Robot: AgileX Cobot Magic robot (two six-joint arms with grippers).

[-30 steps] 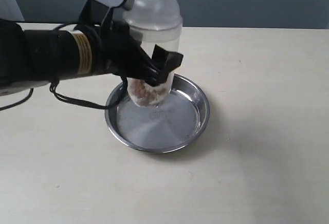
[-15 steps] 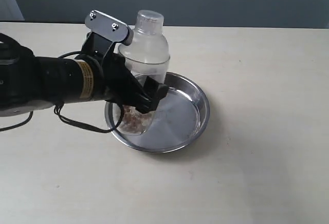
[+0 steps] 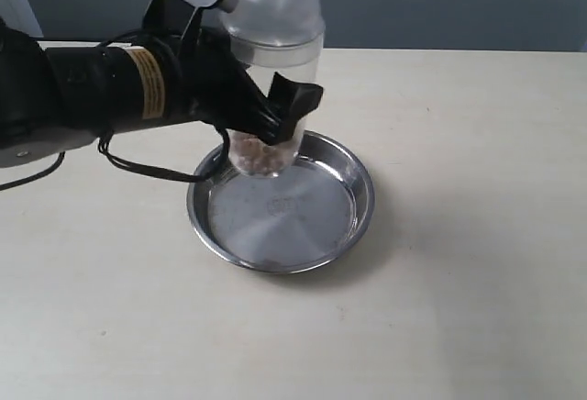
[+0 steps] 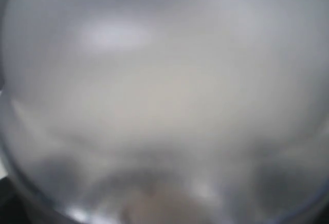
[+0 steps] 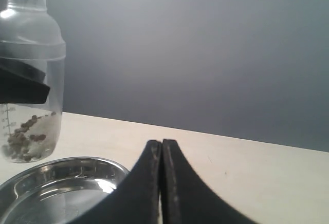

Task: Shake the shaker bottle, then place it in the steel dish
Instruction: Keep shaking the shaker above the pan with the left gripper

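**Shaker bottle [image 3: 275, 28] held over the dish, not yet set down**

We see the left gripper [image 3: 275, 120] clamped across the bottle's lower body. It holds the bottle upright, with the grains [image 3: 261, 154] pooled at the bottom. The base hangs over the far left part of the steel dish [image 3: 303, 226] and looks to be clear of its floor. The right gripper [image 5: 162, 144], seen only by its own camera, points roughly level toward the far wall with its jaws pressed together on nothing.

We judge the shaking to be under way or just ending, though one moment cannot settle which. Setting the bottle down and letting go are left.

The left wrist view is only frosted blur, so the pads' contact escapes us. The cap is cut off at the top of the exterior view, and the far finger hides behind the bottle.
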